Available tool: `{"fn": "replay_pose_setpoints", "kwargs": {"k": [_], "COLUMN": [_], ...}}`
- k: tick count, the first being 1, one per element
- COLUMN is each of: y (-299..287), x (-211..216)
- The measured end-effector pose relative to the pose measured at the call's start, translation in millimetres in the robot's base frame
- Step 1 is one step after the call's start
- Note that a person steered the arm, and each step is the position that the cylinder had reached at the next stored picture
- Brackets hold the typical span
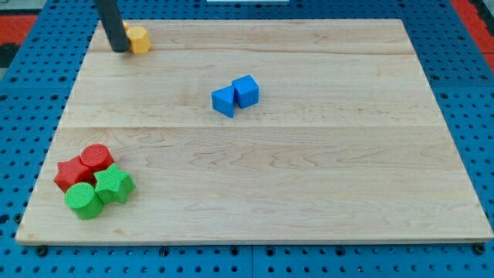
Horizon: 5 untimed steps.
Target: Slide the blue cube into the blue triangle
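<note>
The pale wooden bench lies on a blue pegboard surface. Near the middle of the bench, a little toward the view's top, the blue plastic cube sits touching the blue plastic triangle, the cube on the view's right and the triangle on its left. The dark rod comes down at the view's top left corner, and my tip rests there just beside a yellow plastic block, whose shape I cannot make out; the two look to be touching. The tip is well apart from the blue pair. There is no gripper on this arm, only the rod. At the view's bottom left, four blocks crowd together: a red star-like block, a red cylinder, a green cylinder and a green star-like block.
</note>
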<state>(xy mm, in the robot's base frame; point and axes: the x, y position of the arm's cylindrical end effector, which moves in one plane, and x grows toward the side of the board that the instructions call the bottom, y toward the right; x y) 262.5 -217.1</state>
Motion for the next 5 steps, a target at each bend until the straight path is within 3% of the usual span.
{"fn": "replay_pose_setpoints", "kwargs": {"k": [1, 2, 4, 5], "y": [-10.3, 96.5, 326.5, 320.8], "x": [31.7, 65.7, 91.7, 134.2]}}
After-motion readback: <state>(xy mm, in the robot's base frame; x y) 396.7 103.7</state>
